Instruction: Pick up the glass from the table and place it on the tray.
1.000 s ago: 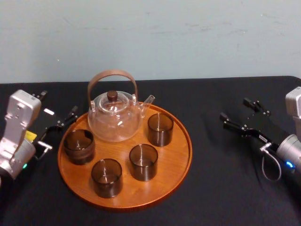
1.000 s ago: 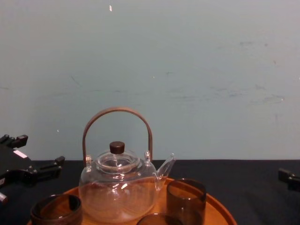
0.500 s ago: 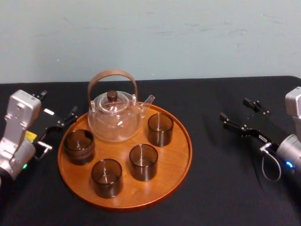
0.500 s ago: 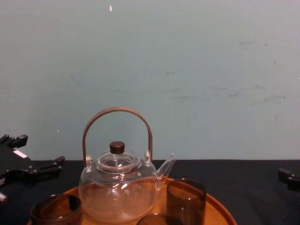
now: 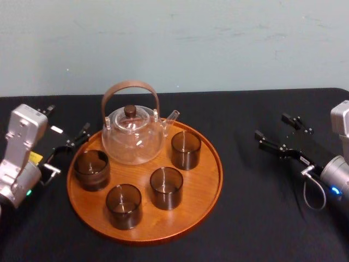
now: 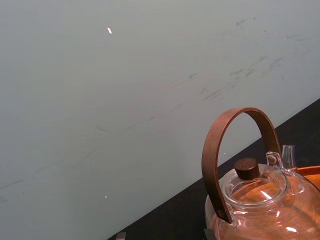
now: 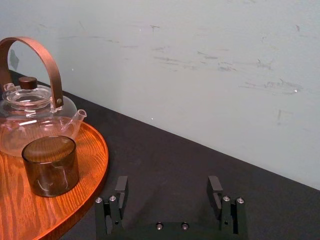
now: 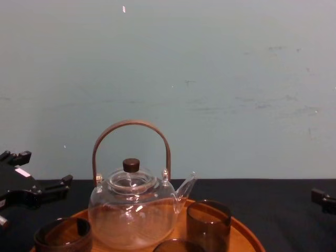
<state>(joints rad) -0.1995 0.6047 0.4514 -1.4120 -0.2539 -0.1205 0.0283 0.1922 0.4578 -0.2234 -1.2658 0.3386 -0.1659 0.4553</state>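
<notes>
Left gripper (image 5: pixel 66 120), jaws spread and empty, is just beside the tray's (image 5: pixel 210 183) left rim. On the tray, clear of those jaws, stands the leftmost smoky glass (image 5: pixel 91 169), with three other glasses (image 5: pixel 166 188) and a glass teapot (image 5: pixel 132 136). Right gripper (image 5: pixel 271 125), jaws spread, is well apart.

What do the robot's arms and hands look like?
Both are silver-grey and boxy, ending in black two-fingered grippers. The left gripper carries a white label and a yellow tag; the right gripper has a grey cable loop and a blue light behind it.
</notes>
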